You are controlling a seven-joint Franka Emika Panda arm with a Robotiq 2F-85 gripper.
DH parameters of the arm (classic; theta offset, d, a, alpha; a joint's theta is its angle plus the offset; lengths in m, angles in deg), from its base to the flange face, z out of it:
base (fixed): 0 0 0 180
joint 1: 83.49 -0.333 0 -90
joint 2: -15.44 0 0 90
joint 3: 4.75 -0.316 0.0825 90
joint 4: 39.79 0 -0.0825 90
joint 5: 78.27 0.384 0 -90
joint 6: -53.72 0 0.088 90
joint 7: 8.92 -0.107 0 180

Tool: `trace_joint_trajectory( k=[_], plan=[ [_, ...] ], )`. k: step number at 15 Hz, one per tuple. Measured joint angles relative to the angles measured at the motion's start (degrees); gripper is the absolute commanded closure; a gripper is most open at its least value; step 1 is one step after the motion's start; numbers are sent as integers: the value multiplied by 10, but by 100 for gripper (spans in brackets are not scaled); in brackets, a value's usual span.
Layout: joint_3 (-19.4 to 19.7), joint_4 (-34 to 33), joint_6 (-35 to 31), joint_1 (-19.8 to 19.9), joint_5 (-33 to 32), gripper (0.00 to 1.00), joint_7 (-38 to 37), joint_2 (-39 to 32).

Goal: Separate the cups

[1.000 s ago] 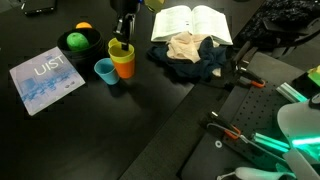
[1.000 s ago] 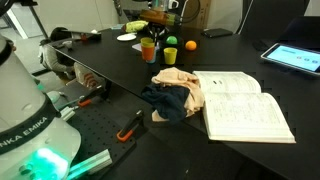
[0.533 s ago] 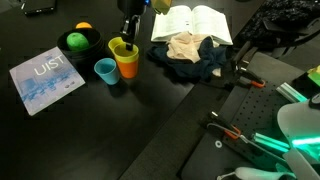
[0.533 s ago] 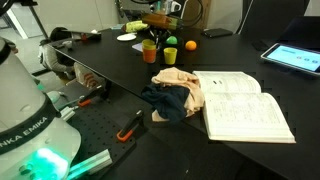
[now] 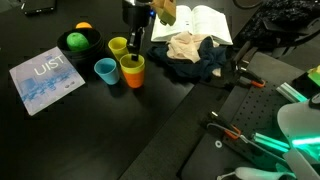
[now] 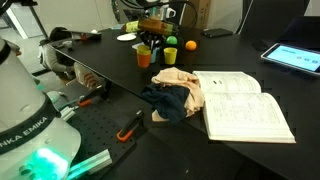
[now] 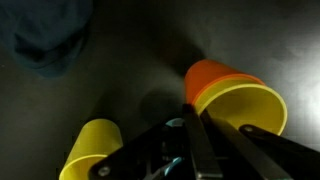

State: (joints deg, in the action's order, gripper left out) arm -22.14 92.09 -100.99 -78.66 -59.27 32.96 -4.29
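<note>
My gripper [image 5: 134,57] is shut on the rim of a yellow cup nested in the orange cup [image 5: 132,72]. In the wrist view this pair [image 7: 235,95] sits right at my fingertips [image 7: 195,112], one finger inside the rim. A second yellow cup [image 5: 118,46] stands alone just behind it and also shows in the wrist view [image 7: 88,152]. The light blue cup [image 5: 105,70] stands alone to the left. In an exterior view the orange cup [image 6: 144,58] is under the gripper [image 6: 147,46], which partly hides the other cups.
A black bowl [image 5: 78,44] with a green ball stands behind the cups, with an orange ball [image 5: 83,27] by it. A blue booklet [image 5: 45,78] lies to the left. An open book [image 5: 192,22] and crumpled cloths [image 5: 190,55] lie to the right.
The gripper has moved down and back towards the base with the orange cup and the yellow cup nested in it. The other yellow cup stays behind, now standing apart.
</note>
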Motion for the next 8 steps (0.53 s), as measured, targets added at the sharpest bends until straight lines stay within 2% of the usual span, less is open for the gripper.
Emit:
trace_joint_trajectory(
  k=[8],
  plan=[
    [0, 7, -20, -5, -50, 98, 0, -4]
  ],
)
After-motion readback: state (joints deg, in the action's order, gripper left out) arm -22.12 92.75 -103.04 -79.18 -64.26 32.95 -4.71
